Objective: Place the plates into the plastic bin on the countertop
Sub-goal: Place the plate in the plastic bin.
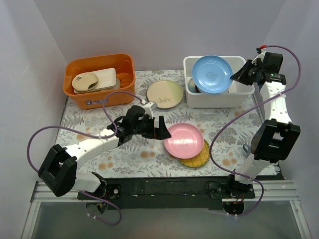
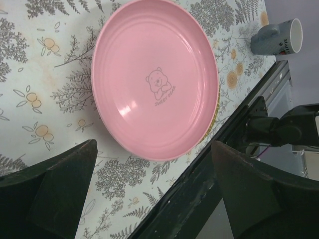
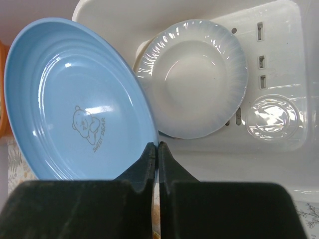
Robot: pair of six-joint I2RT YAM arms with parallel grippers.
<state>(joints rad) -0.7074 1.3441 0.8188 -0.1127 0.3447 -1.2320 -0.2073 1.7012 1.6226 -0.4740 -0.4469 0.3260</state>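
My right gripper [image 3: 157, 147] is shut on the rim of a blue plate [image 3: 75, 109], holding it tilted over the white plastic bin [image 1: 192, 99]. A pale scalloped plate [image 3: 199, 79] leans inside the bin [image 3: 279, 164]. On the countertop [image 2: 50, 89], a pink plate [image 1: 184, 139] rests on a yellow textured plate [image 1: 197, 160]. My left gripper [image 1: 162, 130] hovers open just off the left edge of the pink plate [image 2: 154, 74], with nothing between its fingers. A cream plate with a leaf sprig [image 1: 164, 93] lies flat left of the bin.
An orange tub [image 1: 94, 99] with cream dishes stands at the back left. A grey mug [image 2: 279, 37] stands upright near the front right. A clear round item [image 3: 274, 117] sits on the bin's slotted floor. The black front edge [image 2: 199, 199] runs close to the pink plate.
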